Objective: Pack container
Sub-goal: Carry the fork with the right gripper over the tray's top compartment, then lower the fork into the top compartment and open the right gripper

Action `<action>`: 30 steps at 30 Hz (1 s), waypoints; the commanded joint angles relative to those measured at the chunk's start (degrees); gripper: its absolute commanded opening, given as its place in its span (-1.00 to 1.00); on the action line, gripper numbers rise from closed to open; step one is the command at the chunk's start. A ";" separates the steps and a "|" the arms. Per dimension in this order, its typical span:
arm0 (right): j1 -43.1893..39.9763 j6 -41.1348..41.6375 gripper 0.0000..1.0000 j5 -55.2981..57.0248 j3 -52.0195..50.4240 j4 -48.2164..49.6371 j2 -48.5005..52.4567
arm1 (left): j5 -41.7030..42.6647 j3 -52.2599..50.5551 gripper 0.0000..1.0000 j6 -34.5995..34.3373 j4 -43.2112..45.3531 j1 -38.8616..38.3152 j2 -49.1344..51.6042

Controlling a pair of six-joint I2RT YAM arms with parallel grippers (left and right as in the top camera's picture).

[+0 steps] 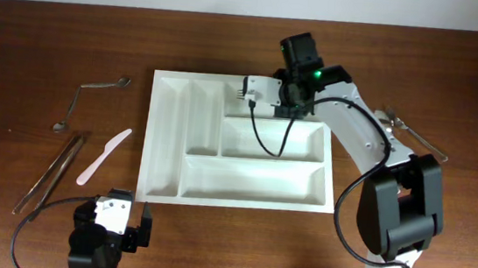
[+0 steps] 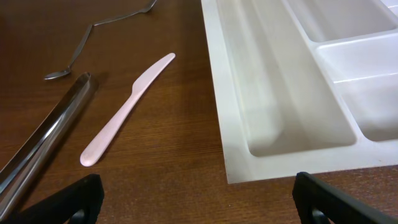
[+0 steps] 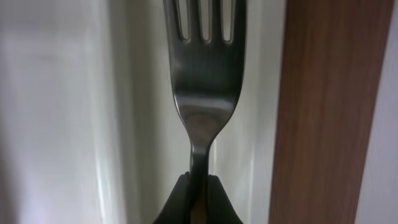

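Observation:
The container [image 1: 168,145] is a large white tray with several compartments in the middle of the table; its near left corner [image 2: 217,93] shows in the left wrist view. My right gripper [image 1: 253,92] hangs over the tray's back short compartment, shut on the neck of a metal fork [image 3: 205,74]. The fork's tines [image 1: 242,89] point away from the jaws [image 3: 199,190], with white tray wall [image 3: 62,93] behind them. My left gripper [image 1: 112,224] hovers at the table's front left, open and holding nothing [image 2: 199,211].
Left of the tray lie a pale plastic knife [image 1: 103,155] [image 2: 127,106], metal tongs [image 1: 51,171] [image 2: 43,146] and two spoons. More metal cutlery [image 1: 411,131] lies right of the tray, behind the right arm.

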 commanded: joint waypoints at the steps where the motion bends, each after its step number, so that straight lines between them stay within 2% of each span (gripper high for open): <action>1: -2.08 -0.39 -0.93 -3.10 1.03 0.28 0.50 | -0.46 -0.17 0.98 0.74 -0.13 -0.20 -0.39; 12: -3.45 1.16 -0.92 -8.24 0.98 0.72 3.04 | -0.46 -0.17 0.99 0.74 -0.13 -0.20 -0.39; 25: -3.41 1.16 -0.92 -8.57 0.98 0.72 4.28 | -0.46 -0.17 0.98 0.74 -0.13 -0.20 -0.39; 27: -3.39 1.16 -0.71 -8.57 0.98 0.72 4.28 | -0.46 -0.17 0.99 0.74 -0.13 -0.20 -0.39; 30: -3.39 1.16 -0.60 -8.57 0.98 0.72 4.28 | -0.46 -0.17 0.99 0.74 -0.13 -0.20 -0.39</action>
